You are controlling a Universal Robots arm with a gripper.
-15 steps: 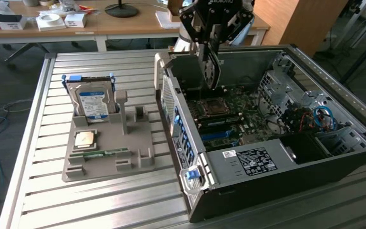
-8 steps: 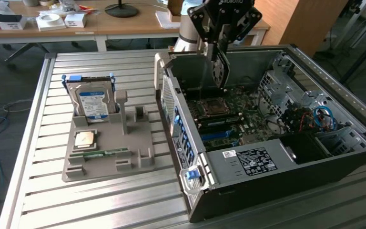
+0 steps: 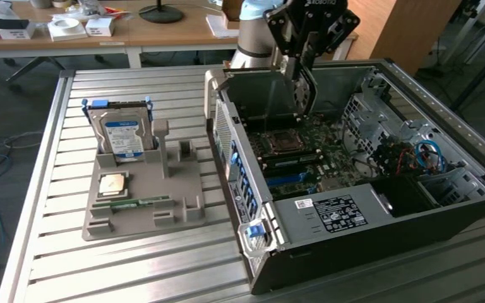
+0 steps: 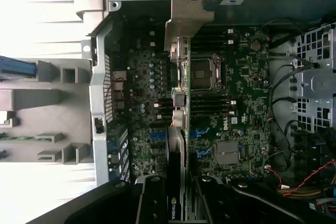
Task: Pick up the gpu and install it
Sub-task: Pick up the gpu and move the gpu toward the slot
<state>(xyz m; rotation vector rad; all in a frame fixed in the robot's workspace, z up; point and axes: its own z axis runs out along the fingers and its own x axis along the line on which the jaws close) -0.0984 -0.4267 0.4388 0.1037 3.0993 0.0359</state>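
The claw (image 3: pixel 300 62) pinches the gpu (image 3: pixel 261 96), holding it upright on edge over the motherboard (image 3: pixel 314 148)

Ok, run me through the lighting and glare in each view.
Exterior view: bright glare on the metal table slats; the computer case is shaded inside. Wrist view: the table washes out almost white, while the motherboard under the gpu in the gripper looks dim.
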